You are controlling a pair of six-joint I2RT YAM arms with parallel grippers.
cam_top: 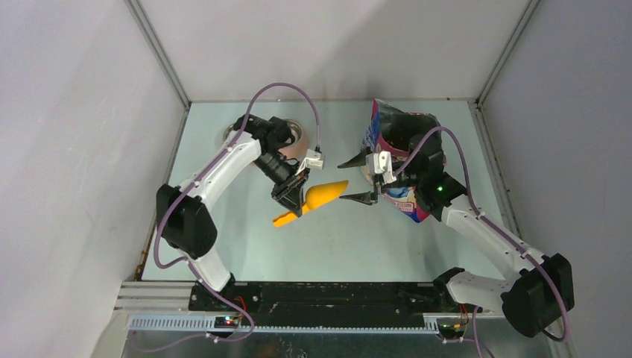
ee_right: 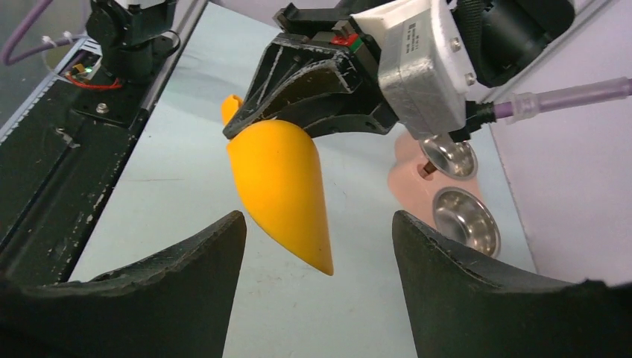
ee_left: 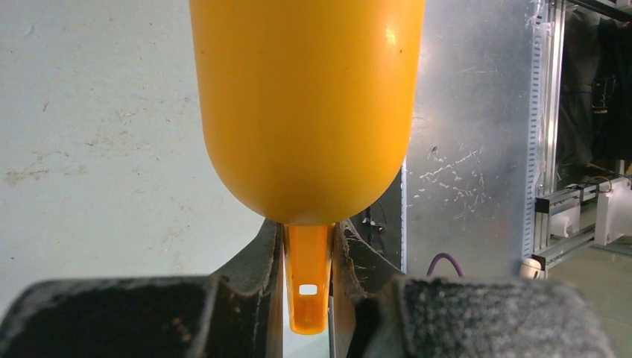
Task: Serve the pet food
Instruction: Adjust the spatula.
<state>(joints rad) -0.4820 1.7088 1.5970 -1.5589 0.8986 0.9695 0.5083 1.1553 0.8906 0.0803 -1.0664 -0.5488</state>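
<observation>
My left gripper (cam_top: 292,200) is shut on the handle of the orange scoop (cam_top: 317,198) and holds it level above the middle of the table, bowl end pointing right. The left wrist view shows the handle (ee_left: 308,291) pinched between the two fingers. My right gripper (cam_top: 350,181) stands open just right of the scoop's tip. In the right wrist view the scoop (ee_right: 279,179) hangs between and beyond the fingers (ee_right: 223,246) without touching them. The glossy pet food bag (cam_top: 391,138) stands open behind my right wrist. No kibble shows.
The pink feeder (ee_right: 414,175) with its two steel bowls (ee_right: 463,216) sits at the back left, partly behind my left arm (cam_top: 231,160). Grey walls close in the table on three sides. A black rail (cam_top: 320,297) runs along the near edge.
</observation>
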